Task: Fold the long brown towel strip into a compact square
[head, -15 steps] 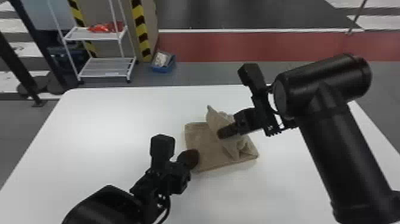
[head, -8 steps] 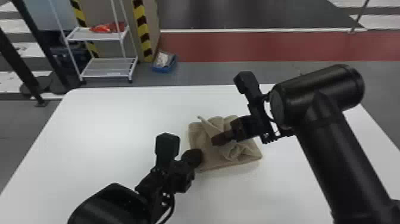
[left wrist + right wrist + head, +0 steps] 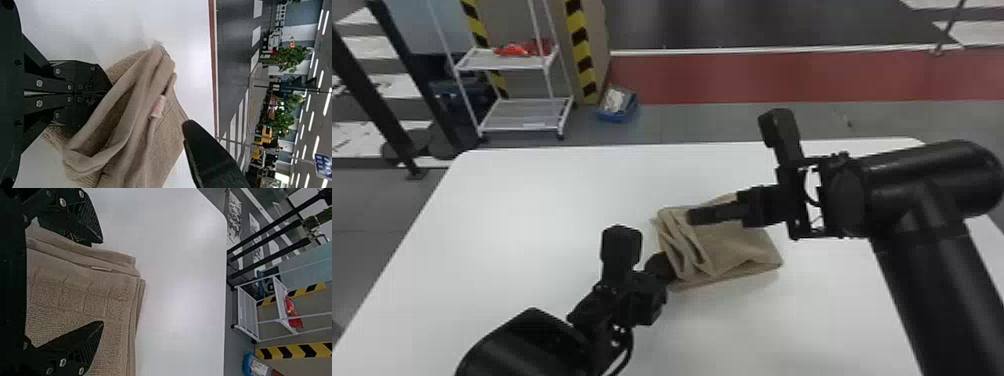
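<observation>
Having flopped over, the brown towel's (image 3: 732, 245) bunched layer is now lying flatter. Above the towel the right gripper (image 3: 102, 282) is hovering spread apart; at its left edge the left gripper (image 3: 659, 266) is resting closed, whether pinching cloth I can't tell. Beneath it the table (image 3: 532, 210) is bearing everything. They're finishing a fold-over, I reckon, and needing to square the layers.

You've got one brown towel (image 3: 747, 250), one counter (image 3: 532, 200), two black arms (image 3: 932, 280), one left gripper (image 3: 662, 265) and one right gripper (image 3: 693, 216), two fingers (image 3: 76, 344) on each. In the room behind, count one white rack (image 3: 502, 61) with two shelves (image 3: 524, 112) in sight, one red packet (image 3: 513, 49), one blue bin (image 3: 617, 118) and two black-and-yellow strips (image 3: 580, 50) for you.
</observation>
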Controlling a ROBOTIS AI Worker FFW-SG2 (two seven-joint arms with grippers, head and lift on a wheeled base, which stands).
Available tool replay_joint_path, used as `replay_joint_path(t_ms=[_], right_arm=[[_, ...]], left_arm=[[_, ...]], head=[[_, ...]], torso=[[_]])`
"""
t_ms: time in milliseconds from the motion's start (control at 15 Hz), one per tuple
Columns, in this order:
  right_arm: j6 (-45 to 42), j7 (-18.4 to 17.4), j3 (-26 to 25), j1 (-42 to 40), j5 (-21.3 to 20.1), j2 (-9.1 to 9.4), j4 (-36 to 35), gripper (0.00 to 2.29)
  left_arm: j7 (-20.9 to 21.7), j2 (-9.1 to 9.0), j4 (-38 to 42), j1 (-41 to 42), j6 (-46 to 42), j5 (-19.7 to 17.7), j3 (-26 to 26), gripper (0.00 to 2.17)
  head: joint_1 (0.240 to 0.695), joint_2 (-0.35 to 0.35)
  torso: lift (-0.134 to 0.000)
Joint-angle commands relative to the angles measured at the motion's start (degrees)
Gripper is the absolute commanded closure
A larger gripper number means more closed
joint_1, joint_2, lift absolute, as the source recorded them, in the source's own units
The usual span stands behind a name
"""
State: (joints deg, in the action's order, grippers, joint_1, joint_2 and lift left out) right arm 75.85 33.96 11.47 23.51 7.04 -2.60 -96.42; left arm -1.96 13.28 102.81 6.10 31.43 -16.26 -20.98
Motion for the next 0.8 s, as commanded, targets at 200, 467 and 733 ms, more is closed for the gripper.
replay_joint_path(t_ms=[200,467,733], right_arm=[[3.4,1.6,-10.8,-7.3,7.6,-8.04,-11.2,0.49],[13.2,10.6,-16.0,-12.6,6.9,-12.26,-19.2,2.13],[12.4,13.0,-18.0,-19.7,5.0,-12.34,-23.2,2.13]], left_arm=[[-0.2,0.08,1.4,1.1,0.2,-0.1,0.8,2.14],[-0.3,-0.18,2.0,1.3,0.0,-0.2,0.8,2.14],[-0.2,-0.36,2.0,1.1,0.2,-0.2,0.6,2.14]], head=[[0.695,0.022],[0.695,-0.064],[0.695,-0.106]], torso=[[-0.125],[-0.125],[-0.125]])
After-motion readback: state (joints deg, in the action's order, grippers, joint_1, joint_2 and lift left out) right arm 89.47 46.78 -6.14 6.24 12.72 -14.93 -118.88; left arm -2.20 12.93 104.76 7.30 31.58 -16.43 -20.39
